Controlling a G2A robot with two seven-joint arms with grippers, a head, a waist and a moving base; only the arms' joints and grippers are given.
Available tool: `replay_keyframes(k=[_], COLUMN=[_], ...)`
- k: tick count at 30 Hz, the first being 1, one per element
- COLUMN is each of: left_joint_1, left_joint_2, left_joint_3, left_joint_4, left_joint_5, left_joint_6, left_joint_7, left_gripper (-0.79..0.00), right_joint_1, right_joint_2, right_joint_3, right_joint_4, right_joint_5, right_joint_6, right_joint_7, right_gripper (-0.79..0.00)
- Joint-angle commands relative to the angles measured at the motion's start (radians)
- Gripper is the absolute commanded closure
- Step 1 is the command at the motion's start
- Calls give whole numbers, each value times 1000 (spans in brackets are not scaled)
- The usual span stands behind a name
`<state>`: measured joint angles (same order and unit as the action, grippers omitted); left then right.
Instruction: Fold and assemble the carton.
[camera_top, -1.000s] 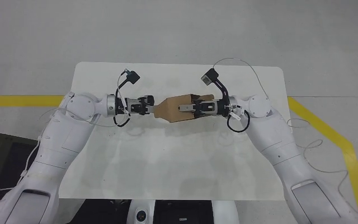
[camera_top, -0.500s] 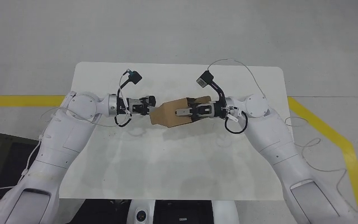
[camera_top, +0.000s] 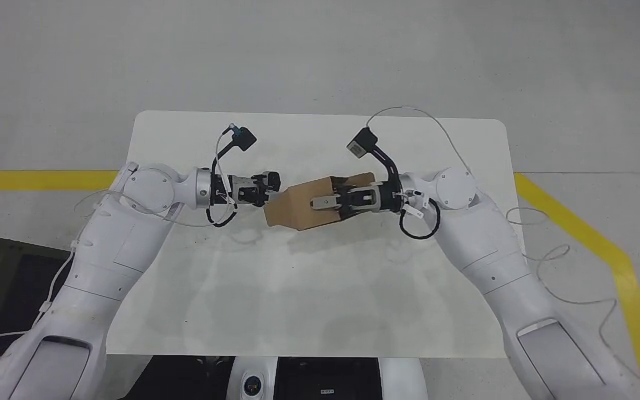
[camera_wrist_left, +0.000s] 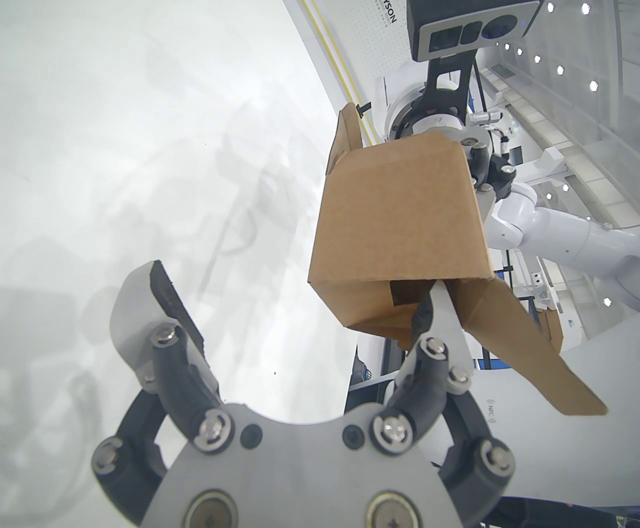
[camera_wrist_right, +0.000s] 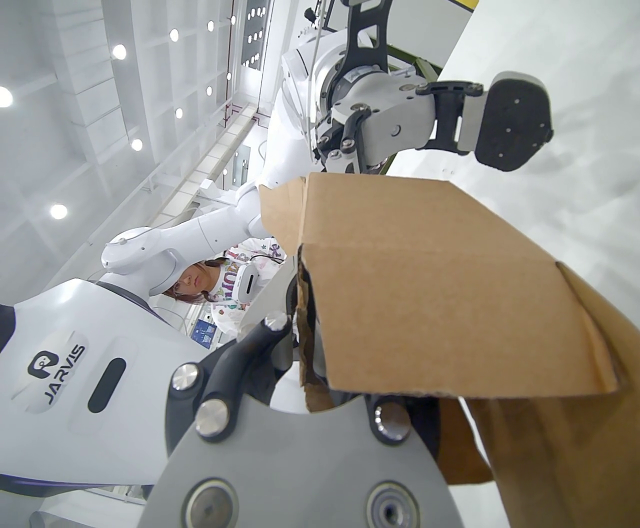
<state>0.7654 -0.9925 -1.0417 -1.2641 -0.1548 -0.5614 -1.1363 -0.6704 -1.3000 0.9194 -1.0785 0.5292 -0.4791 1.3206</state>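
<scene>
A brown cardboard carton (camera_top: 305, 205) hangs above the middle of the white table (camera_top: 200, 290), between the two arms. My right gripper (camera_top: 335, 199) is shut on one of its walls from the open right end. In the right wrist view that wall (camera_wrist_right: 425, 280) runs out from between the jaws of the right gripper (camera_wrist_right: 305, 345). My left gripper (camera_wrist_left: 300, 287) is open at the carton's other end. One of its fingers (camera_wrist_left: 442, 320) pokes in among the loose end flaps of the carton (camera_wrist_left: 400, 225). The other finger (camera_wrist_left: 165, 300) stands apart in the air.
The white table around the carton is bare, with free room on all sides. A yellow floor line (camera_top: 50, 180) runs past both table ends. Loose cables (camera_top: 440, 120) hang from the wrists.
My right arm has carried the carton a little to the left and turned it. Its left end has swung toward the table's front and now sits over one left finger.
</scene>
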Motion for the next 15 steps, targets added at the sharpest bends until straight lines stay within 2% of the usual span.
replay_keyframes(k=[1, 8, 15], left_joint_1=[0, 2, 11], left_joint_2=[0, 1, 7], left_joint_3=[0, -1, -17], left_joint_4=[0, -3, 2], left_joint_5=[0, -3, -5], left_joint_6=[1, 1, 0], left_joint_7=[2, 2, 3], left_gripper=[-785, -785, -785], right_joint_1=[0, 0, -5], right_joint_2=[-1, -1, 10], right_joint_3=[-1, 4, 45], right_joint_4=[0, 10, 27], right_joint_5=[1, 4, -40], right_joint_6=[0, -5, -17], right_joint_7=[1, -7, -64], right_gripper=[0, 0, 0])
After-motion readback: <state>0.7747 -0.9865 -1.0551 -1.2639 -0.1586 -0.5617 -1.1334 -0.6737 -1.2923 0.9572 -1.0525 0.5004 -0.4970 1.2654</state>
